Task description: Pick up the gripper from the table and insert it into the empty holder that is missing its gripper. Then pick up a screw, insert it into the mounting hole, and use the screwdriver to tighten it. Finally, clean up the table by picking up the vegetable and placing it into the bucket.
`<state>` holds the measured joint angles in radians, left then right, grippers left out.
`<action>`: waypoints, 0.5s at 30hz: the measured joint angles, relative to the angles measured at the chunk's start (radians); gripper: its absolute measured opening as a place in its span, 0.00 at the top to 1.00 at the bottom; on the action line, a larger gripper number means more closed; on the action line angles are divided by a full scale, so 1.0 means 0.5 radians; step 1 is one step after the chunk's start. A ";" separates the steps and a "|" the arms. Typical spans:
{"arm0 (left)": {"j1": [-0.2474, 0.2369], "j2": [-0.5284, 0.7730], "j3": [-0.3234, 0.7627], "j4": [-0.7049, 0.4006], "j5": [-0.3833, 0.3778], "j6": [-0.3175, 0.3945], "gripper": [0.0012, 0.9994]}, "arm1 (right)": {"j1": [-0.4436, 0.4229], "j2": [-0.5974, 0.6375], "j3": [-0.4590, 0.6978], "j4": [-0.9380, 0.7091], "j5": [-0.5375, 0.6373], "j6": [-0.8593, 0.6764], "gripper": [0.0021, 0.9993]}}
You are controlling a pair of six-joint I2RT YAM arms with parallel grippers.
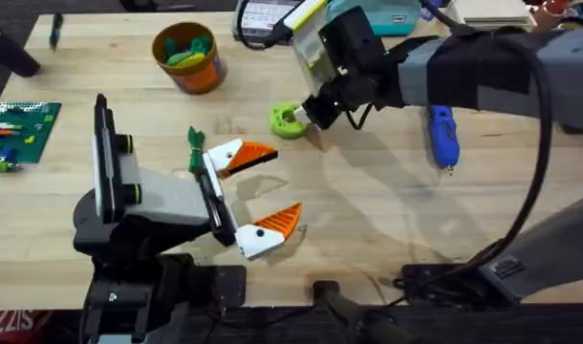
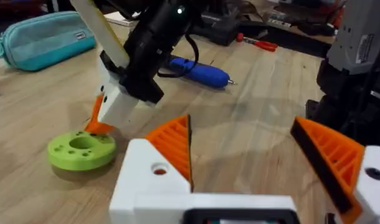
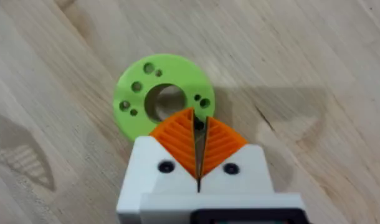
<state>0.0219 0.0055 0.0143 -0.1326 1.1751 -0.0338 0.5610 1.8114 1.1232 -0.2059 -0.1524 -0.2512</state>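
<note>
Wooden table [image 1: 368, 210]: right fingers [image 3: 198, 134], pressed together on something small and dark, touch the green disc [image 1: 288, 118]. Left fingers [image 1: 261, 196] gape wide. Screwdriver [image 1: 443, 137] lies at the disc's three o'clock, bucket [image 1: 188, 56] at ten, vegetable [image 1: 195, 145] at eight.

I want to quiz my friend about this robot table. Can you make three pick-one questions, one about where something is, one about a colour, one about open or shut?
1. Where are the right fingers?
A. beside the green ring
B. over the bucket
C. on the screwdriver

2. What colour is the screwdriver?
A. red
B. blue
C. yellow

3. How are the left fingers?
A. shut
B. holding the ring
C. open

Answers: A, their tips touch the ring's edge; B, its body is bright blue; C, a wide gap separates the pads.
</note>
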 joint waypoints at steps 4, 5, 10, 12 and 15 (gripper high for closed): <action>0.000 -0.001 0.000 0.000 0.000 0.000 0.01 | 0.000 0.000 0.000 0.002 0.003 -0.008 1.00; 0.000 0.000 0.000 0.000 0.000 0.000 0.01 | 0.000 0.000 0.000 0.002 0.003 -0.008 1.00; 0.000 0.000 0.000 0.000 0.000 0.000 0.01 | 0.000 0.000 0.002 -0.001 0.004 -0.008 1.00; 0.000 0.000 0.000 0.000 0.000 0.000 0.01 | 0.000 0.000 0.010 -0.010 0.004 -0.008 1.00; 0.000 0.000 0.000 0.000 0.000 0.000 0.01 | 0.000 0.000 0.039 -0.061 0.005 -0.008 1.00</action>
<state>0.0219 0.0054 0.0143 -0.1326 1.1753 -0.0338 0.5610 1.8114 1.1427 -0.2363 -0.1497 -0.2554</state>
